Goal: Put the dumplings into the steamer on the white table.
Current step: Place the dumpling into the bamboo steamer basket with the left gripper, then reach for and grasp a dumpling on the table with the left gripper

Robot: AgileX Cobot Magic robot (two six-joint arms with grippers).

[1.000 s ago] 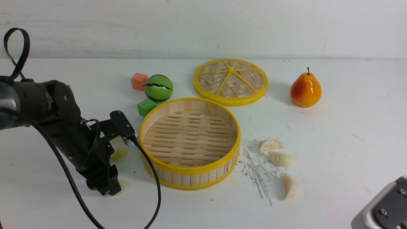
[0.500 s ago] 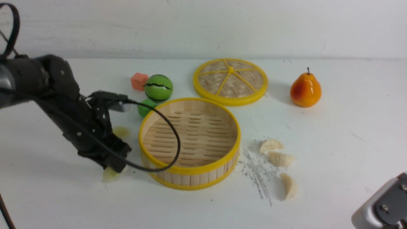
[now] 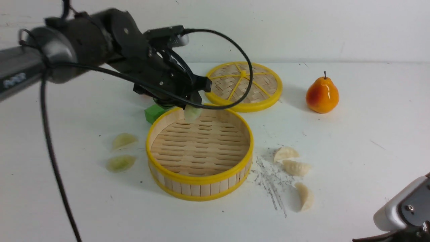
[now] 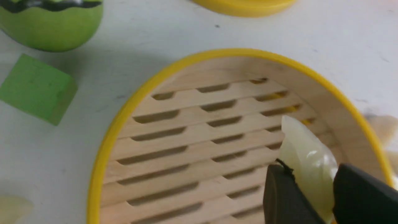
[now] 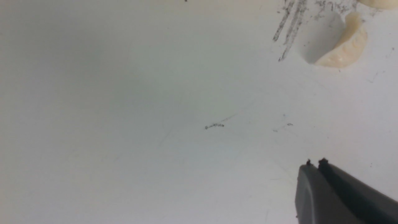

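My left gripper is shut on a pale green dumpling, which hangs just above the far rim of the empty steamer. In the left wrist view the two black fingers pinch that dumpling over the slatted floor inside the yellow rim. Two more green dumplings lie on the white table left of the steamer. Three cream dumplings lie to its right. My right gripper is shut and empty, low over bare table near one cream dumpling.
The woven lid lies flat behind the steamer, and a pear stands at the back right. A green cube and a green ball sit by the steamer's far left side. Grey scratch marks cross the table beside the cream dumplings.
My left arm has risen from the table left of the steamer, carrying a green dumpling up and right to the steamer's far rim. The right arm has hardly moved.
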